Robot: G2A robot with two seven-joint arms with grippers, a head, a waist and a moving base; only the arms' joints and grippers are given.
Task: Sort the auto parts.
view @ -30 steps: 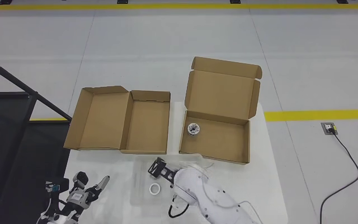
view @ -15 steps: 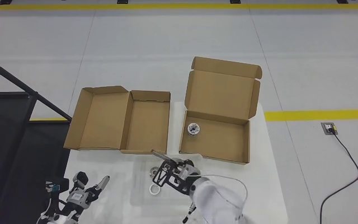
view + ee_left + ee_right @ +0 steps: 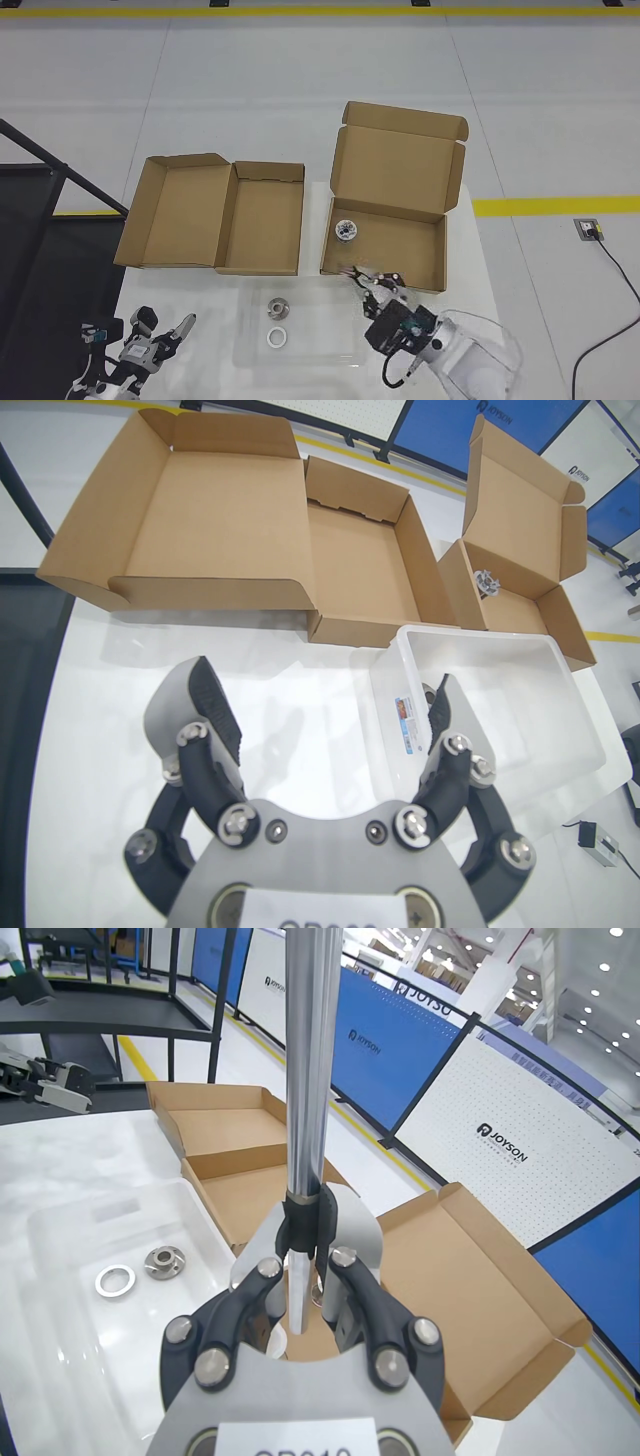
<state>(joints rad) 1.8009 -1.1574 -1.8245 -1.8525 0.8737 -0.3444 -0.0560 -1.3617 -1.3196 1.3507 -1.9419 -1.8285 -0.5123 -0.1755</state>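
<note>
Over the right box's [image 3: 405, 250] near edge, the right hand [image 3: 305, 1223] grips a steel shaft [image 3: 309, 1078], mid-carry. Next, I judge, lower it inside and let go. The left hand [image 3: 320, 680] sits wide.

The scene is lit brightly and evenly from rows of ceiling lamps [image 3: 604, 967]. Soft shadows are cast on the white table [image 3: 125, 680] beside the cardboard box [image 3: 215, 515]. Glare is seen along the metal rod [image 3: 307, 1053]. Lines are bowed at wrist-view edges.
</note>
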